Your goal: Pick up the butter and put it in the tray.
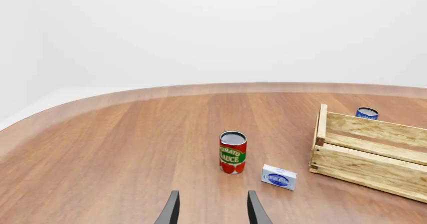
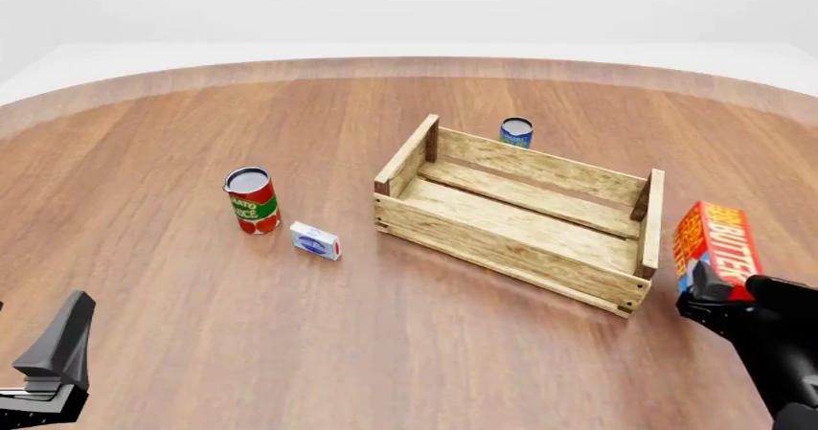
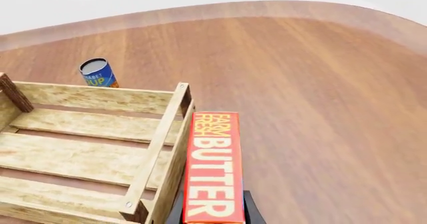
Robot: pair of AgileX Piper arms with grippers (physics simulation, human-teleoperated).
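The butter, a red-orange carton with white lettering, is held on end by my right gripper, which is shut on its lower end. It stands just outside the right end wall of the tray, a light wooden slat crate with nothing in it. In the right wrist view the butter runs along the tray's end wall, with dark fingers on either side of it. My left gripper is far off at the near left. The left wrist view shows that gripper open and holding nothing.
A tomato sauce can and a small blue-white box stand left of the tray. A blue can stands behind the tray's far wall. The round wooden table's edge curves across the back.
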